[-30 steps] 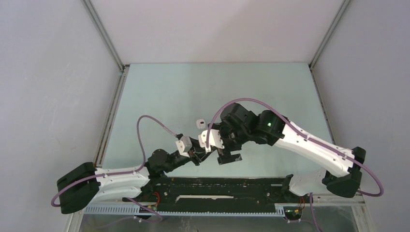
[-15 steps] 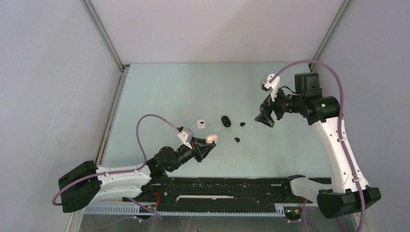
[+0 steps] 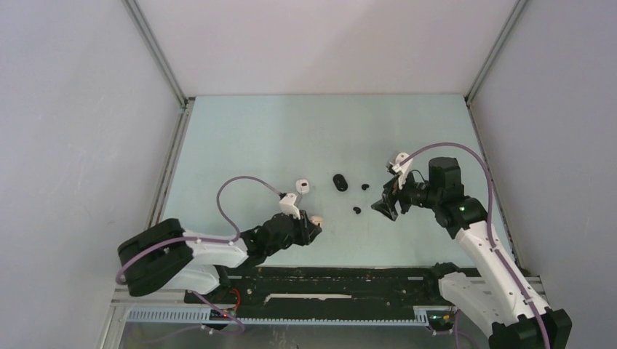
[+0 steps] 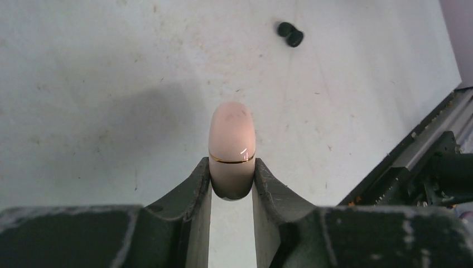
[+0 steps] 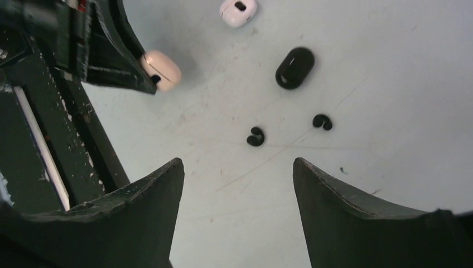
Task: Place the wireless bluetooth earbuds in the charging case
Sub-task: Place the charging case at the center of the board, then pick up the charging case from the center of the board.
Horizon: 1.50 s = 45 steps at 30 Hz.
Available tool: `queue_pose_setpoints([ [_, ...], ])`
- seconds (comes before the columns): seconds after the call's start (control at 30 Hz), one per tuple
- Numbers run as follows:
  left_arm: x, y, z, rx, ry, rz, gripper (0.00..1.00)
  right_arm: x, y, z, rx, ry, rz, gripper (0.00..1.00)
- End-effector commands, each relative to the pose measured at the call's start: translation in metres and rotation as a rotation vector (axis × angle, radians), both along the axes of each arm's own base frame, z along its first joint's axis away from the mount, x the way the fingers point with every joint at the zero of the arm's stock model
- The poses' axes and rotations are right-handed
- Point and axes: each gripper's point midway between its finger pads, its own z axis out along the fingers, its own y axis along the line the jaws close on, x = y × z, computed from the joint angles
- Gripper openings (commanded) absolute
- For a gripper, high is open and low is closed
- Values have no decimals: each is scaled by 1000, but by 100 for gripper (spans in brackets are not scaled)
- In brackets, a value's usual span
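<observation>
We record two black earbuds on the worktop, apart, just ahead of the gap between our right jaws, which stand released. Black case lies beyond them. Left jaws clench a pink case, its rounded end protruding.

The far half of the table lies open from wall to wall. Across the middle stand a white case, a black case, a far earbud and a near earbud, with narrow gaps between them. The left gripper, clamping a pink case, blocks the near left. The right gripper crowds the earbuds' right side.
</observation>
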Motion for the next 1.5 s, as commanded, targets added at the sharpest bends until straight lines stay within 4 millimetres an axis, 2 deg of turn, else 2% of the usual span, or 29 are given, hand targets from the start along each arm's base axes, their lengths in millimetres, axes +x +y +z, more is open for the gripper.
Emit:
queue_pose_setpoints([
  [0.0,15,-27,16,-171,84,28,0,18,9,24,22,-104,-7,72],
  [0.3,48,-63,11,-299,210,24,7,19,13,18,-11,-95,-4,72],
  [0.47,60,-60,-10,-289,334,97,21,19,15,13,-31,-93,10,72],
  [0.63,60,-36,-28,-173,389,149,30,22,15,8,-45,-81,3,73],
  [0.77,60,4,-37,42,380,202,39,33,15,-2,-70,-59,-49,74],
  [0.93,58,47,-27,257,326,240,45,51,28,-10,-137,-72,-91,77],
  [1.0,57,64,-19,320,293,261,46,64,36,-8,-150,-69,-123,78],
  [1.1,57,85,-3,367,230,302,48,85,54,-16,-141,14,-157,79],
  [1.23,50,95,11,320,179,315,51,111,83,-31,-152,115,-184,76],
  [1.3,44,94,13,283,176,311,51,122,91,-53,-224,128,-207,77],
  [1.4,33,99,5,282,198,316,52,133,98,-73,-293,124,-238,79],
  [1.47,26,100,1,305,203,301,52,136,103,-83,-310,146,-240,77],
])
